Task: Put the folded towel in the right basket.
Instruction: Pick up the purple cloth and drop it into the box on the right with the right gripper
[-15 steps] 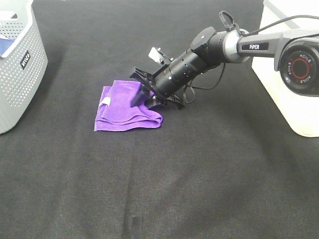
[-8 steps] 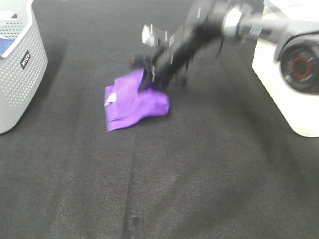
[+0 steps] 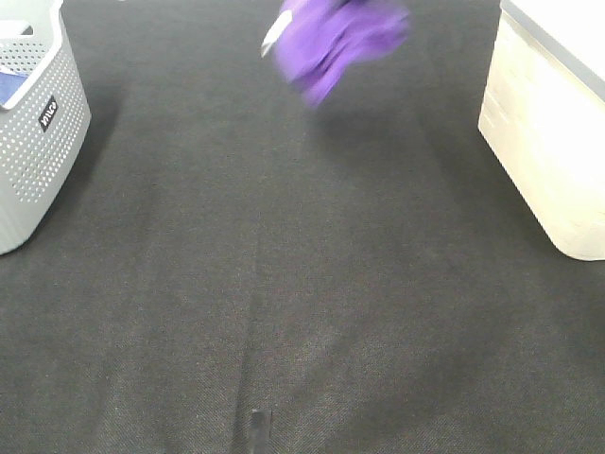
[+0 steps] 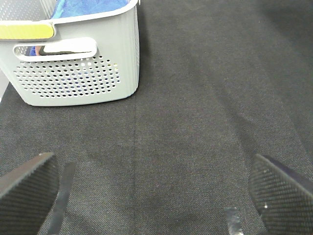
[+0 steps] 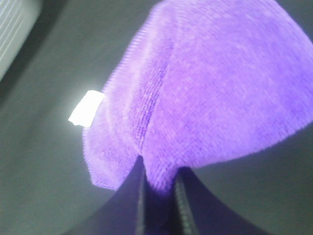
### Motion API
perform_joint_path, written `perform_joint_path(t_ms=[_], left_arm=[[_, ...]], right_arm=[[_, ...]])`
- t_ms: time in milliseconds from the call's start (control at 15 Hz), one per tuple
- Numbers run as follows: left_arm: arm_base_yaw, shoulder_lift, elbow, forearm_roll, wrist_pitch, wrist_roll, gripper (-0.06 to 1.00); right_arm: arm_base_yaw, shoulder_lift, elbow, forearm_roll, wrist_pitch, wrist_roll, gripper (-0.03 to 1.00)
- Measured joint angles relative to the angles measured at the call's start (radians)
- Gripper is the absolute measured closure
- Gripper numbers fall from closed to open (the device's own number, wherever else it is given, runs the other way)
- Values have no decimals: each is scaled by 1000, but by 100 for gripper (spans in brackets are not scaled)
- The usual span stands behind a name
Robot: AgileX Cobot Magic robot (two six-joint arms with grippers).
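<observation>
The folded purple towel hangs blurred in the air at the top of the exterior high view, above the dark mat. The right arm is out of that view. In the right wrist view my right gripper is shut on the towel, whose white tag shows at one edge. The right basket, white, stands at the right edge of the exterior high view. My left gripper is open and empty, high over the mat, with its two fingertips spread wide.
A grey perforated basket stands at the left edge, also in the left wrist view, with blue cloth inside. The dark mat covers the table.
My right gripper has lifted the towel off the mat and carried it up and toward the back right; the arm has left the exterior high view.
</observation>
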Motion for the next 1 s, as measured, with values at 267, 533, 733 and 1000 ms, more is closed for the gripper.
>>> perform_joint_path(t_ms=[267, 533, 733, 1000], left_arm=[[0, 0, 0, 0, 0, 0, -5], [0, 0, 0, 0, 0, 0, -5], [0, 0, 0, 0, 0, 0, -5], [0, 0, 0, 0, 0, 0, -5]], right_arm=[[-278, -129, -4, -71, 1, 1, 90], [-485, -149, 51, -99, 2, 1, 90], [-524, -149, 208, -159, 11, 1, 90], [-522, -148, 350, -149, -11, -1, 73]])
